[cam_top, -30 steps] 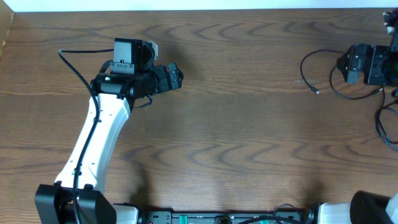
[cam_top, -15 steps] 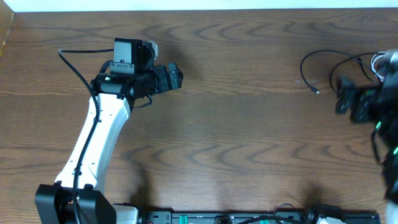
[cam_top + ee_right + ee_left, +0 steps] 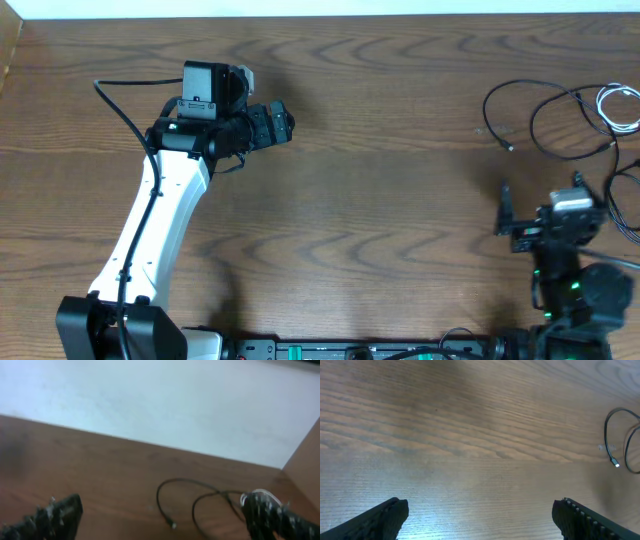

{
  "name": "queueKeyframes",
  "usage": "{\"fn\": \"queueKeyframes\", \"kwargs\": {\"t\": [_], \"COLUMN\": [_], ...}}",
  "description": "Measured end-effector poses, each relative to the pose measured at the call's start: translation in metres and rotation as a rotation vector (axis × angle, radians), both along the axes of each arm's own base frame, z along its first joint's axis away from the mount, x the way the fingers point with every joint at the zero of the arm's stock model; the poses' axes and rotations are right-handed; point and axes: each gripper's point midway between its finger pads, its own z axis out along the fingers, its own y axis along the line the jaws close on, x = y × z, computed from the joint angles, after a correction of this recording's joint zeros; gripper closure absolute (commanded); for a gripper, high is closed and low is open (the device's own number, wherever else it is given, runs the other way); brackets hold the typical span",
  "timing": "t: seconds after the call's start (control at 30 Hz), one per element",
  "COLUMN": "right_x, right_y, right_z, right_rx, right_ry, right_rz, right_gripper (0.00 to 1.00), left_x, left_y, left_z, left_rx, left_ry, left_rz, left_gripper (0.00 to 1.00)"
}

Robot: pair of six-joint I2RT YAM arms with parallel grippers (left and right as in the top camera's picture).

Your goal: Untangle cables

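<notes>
**At the desk's far right edge, cables lay loose with both tools wide apart**

Over on the right end of the wooden desk [image 3: 380, 200], the cables [image 3: 534, 120] sprawled in open loops, and nothing was touching them. Black cords made up most of the bunch. One black strand swung out to the left and ended in a small plug [image 3: 510, 148] lying flat on the wood. A white cable [image 3: 615, 110] sat curled at the very edge of the overhead view, overlapping the black loops there.

Below that bunch, near the front edge, the right tool [image 3: 552, 212] stood apart from the cables, its jaws spread wide and gripping nothing. Its wrist camera looked ahead between the two dark fingers [image 3: 60, 512] at a black loop [image 3: 159, 495], with the white cable just showing behind the right-hand finger. A pale wall [image 3: 175, 405] rose past the desk's far edge.

Far across on the left half, the left tool [image 3: 283, 122] was well away from everything, released and empty at the end of its white arm [image 3: 160, 220]. Its own camera showed bare wood grain between the parted fingertips [image 3: 387, 515], and only a sliver of black loop [image 3: 606, 435] at the right margin.
</notes>
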Motion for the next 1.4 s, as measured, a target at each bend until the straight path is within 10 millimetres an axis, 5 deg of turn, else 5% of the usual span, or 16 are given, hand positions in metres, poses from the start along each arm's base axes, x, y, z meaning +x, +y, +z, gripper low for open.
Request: {"fn": "queueKeyframes", "kwargs": {"t": [0.2,0.57,1.4], "right_x": [-0.003,-0.006,-0.006], "right_y": [0.015,0.017,0.016], "right_z": [-0.042,-0.080,-0.080], "right_rx": [-0.004,-0.003,-0.004], "right_ry": [-0.035,-0.006,-0.006], "right_rz": [0.056,0.057,0.050], "right_gripper": [0.01,0.01,0.01], "left_x": [0.000,0.000,0.000], "left_y": [0.000,0.000,0.000], "left_z": [0.000,0.000,0.000], "left_rx": [0.000,0.000,0.000], "left_ry": [0.001,0.001,0.001], "left_rz": [0.000,0.000,0.000], "left_gripper": [0.02,0.02,0.02]}}
